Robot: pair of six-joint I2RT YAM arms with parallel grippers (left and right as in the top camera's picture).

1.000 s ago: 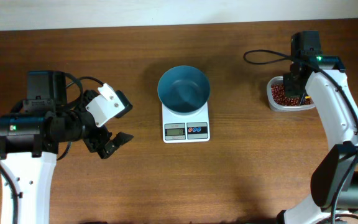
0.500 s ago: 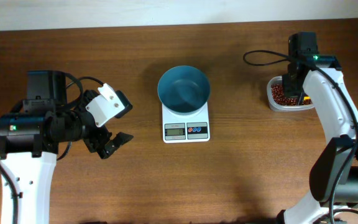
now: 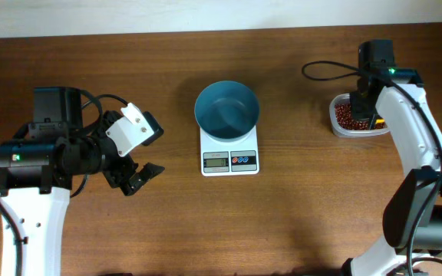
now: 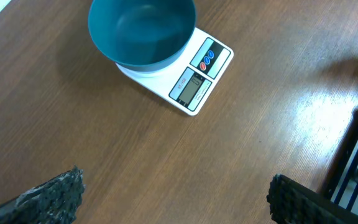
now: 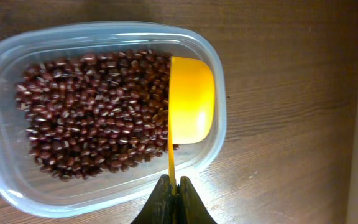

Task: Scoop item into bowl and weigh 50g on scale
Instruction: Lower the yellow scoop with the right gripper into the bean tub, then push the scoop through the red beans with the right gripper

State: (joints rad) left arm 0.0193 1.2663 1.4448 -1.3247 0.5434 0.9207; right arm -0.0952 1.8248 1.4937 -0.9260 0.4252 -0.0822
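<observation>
At the upper right of the overhead view, the right tool (image 5: 173, 194) is pinched tight on the thin handle of a yellow scoop (image 5: 191, 99). The scoop's cup sits at the right end of a clear tub (image 5: 5, 68), beside the reddish-brown beans (image 5: 86, 118) heaped inside. In the middle the teal bowl (image 3: 226, 110) stands on the white scale (image 3: 229, 160), well apart from the tub across the brown wood-grain bench (image 3: 305, 215). At the left the left tool (image 3: 146, 149) hangs with fingers spread wide, and a pale strip edges the top.

left arm (image 3: 33, 215) white shell, black joints | right arm (image 3: 417, 146) alike, black cable (image 3: 304, 70) | left hand (image 4: 176, 198) black, ridged
</observation>
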